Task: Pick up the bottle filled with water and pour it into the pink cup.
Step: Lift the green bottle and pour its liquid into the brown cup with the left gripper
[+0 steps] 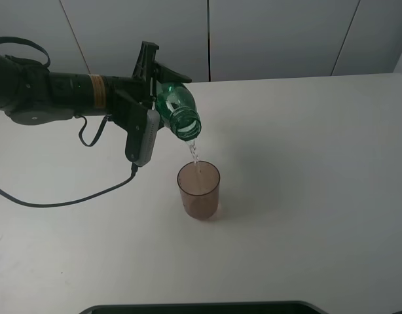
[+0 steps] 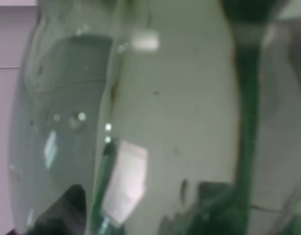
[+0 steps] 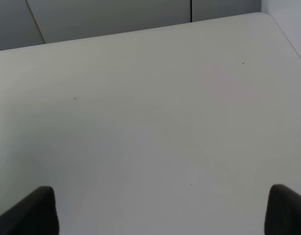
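Note:
The green-tinted bottle is held tilted above the table, with its open neck pointing down and right. A thin stream of water falls from the neck into the pink cup. The cup stands upright on the white table, just below and right of the neck. My left gripper is shut on the bottle's body. In the left wrist view the bottle fills the frame, blurred and very close. My right gripper is open and empty over bare table, with only its fingertips showing.
A black cable from the left arm loops over the table left of the cup. A dark flat edge lies along the table's front. Grey wall panels stand behind the table's far edge.

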